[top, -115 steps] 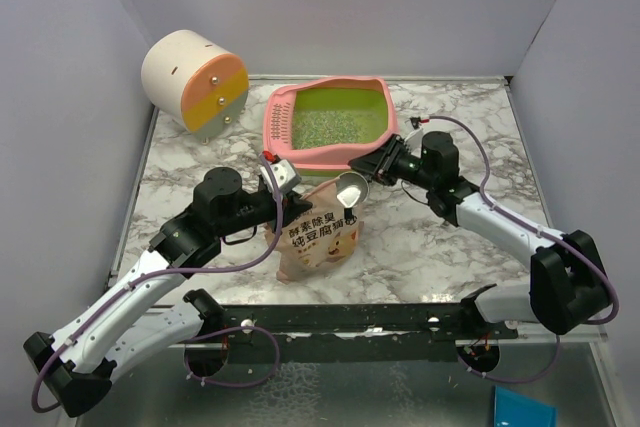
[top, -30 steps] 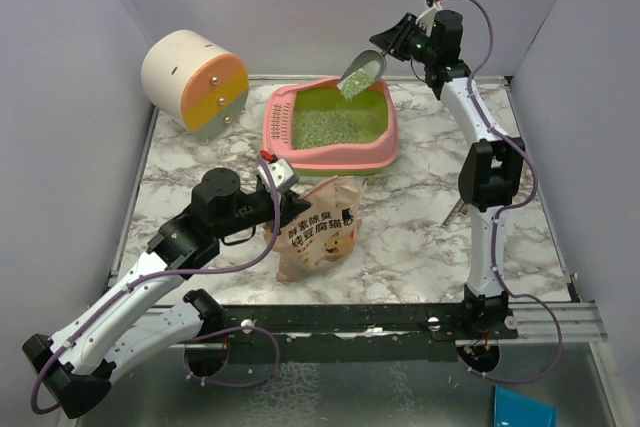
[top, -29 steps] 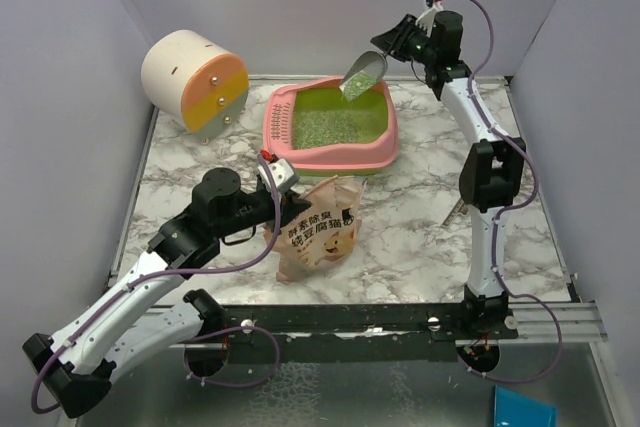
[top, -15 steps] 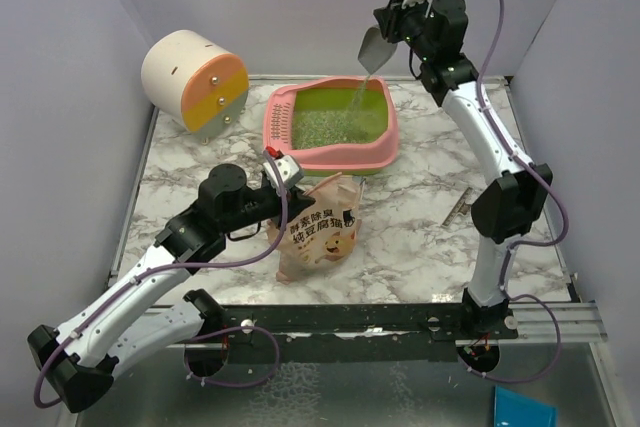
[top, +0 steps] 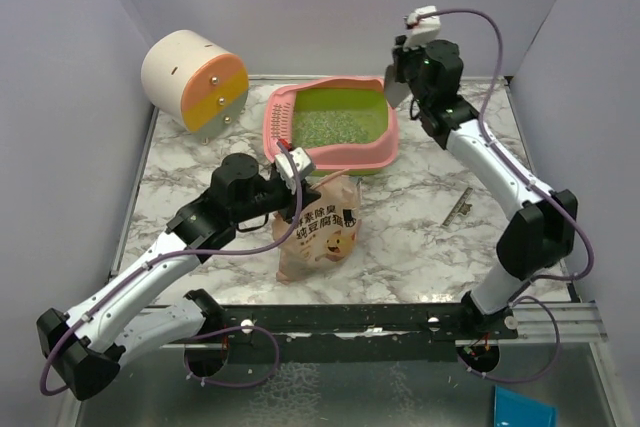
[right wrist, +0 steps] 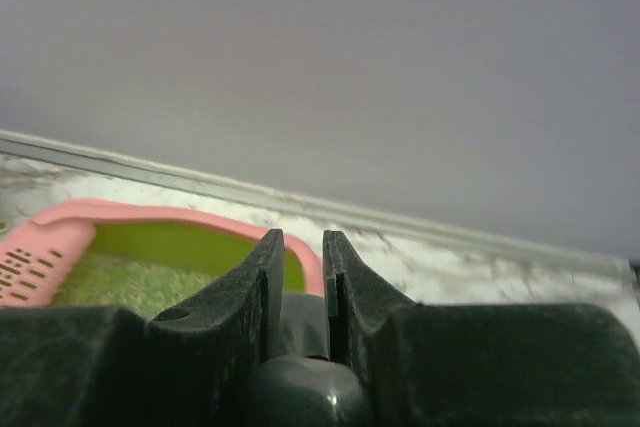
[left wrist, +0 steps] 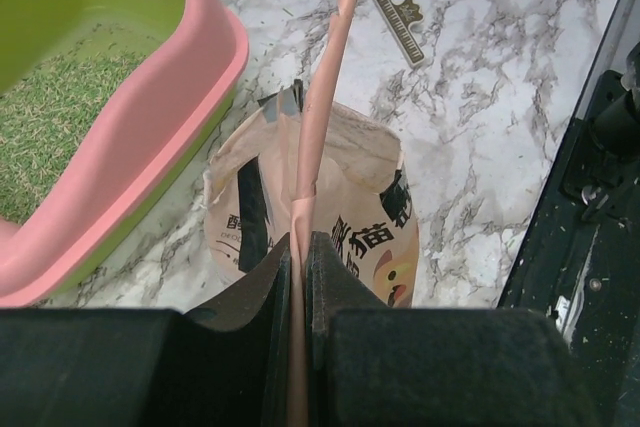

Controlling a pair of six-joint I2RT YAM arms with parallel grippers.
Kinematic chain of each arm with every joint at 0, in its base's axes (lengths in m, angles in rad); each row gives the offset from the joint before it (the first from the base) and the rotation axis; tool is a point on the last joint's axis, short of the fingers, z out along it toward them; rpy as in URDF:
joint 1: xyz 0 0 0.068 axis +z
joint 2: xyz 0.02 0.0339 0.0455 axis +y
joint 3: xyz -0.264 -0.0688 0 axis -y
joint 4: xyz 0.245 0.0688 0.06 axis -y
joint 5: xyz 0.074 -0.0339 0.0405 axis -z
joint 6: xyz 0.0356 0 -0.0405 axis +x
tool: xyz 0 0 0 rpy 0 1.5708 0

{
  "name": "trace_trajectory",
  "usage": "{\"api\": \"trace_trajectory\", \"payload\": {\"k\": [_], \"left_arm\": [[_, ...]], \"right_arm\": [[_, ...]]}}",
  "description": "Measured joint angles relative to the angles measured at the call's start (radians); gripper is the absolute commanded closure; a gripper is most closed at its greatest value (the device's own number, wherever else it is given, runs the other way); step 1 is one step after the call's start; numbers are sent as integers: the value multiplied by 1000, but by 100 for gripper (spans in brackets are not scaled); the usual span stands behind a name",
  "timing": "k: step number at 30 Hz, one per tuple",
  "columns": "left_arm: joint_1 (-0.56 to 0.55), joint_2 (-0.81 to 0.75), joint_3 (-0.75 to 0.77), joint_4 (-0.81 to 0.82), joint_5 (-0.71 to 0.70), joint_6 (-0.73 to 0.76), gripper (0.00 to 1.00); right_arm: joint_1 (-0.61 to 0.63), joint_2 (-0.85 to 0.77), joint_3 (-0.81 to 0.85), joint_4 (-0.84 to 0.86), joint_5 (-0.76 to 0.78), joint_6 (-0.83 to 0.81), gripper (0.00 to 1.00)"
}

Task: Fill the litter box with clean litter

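Note:
The pink litter box (top: 379,150) with its lime-green basin sits at the back of the table, with clean litter (top: 325,127) spread over its floor. My right gripper (top: 397,72) hovers above the box's far right corner, shut on the handle of a grey scoop (right wrist: 300,322). The scoop's bowl is mostly hidden below the jaws in the right wrist view, where the box's rim (right wrist: 120,215) and the litter (right wrist: 120,285) show beneath. My left gripper (left wrist: 301,239) is shut on the pink top edge of the beige litter pouch (left wrist: 350,197), which stands just in front of the box (left wrist: 160,97).
A cream-and-orange cylinder (top: 195,82) stands at the back left. A small metal ruler (top: 458,209) lies on the marble right of the pouch, also seen from the left wrist. Grey walls close in the back and both sides.
The right arm lifted the full scoop from the pouch, tipped its litter into the box, and now hovers above the box's far right corner. The left arm shifted slightly forward with the pouch.

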Motion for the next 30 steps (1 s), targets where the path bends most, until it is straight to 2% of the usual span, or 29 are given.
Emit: {"api": "trace_trajectory", "payload": {"k": [3,9,11,20,30], "left_arm": [[0,42,27,-6,3,16,100],[0,116,92,-31,11,70,100],[0,153,132,-52,18,96,100],[0,308,301,-98,30,193,100],[0,313,300,-87,29,215,100]], "right_arm": [[-107,-98,-132,-22,8,148,99],[-523,-305,-401,-15,-90,516,99],[-607,-317,-451,-10,-134,592,99],[-645,-129,-545,40,-347,784,99],[-646,76,-544,89,-394,849,97]]}}
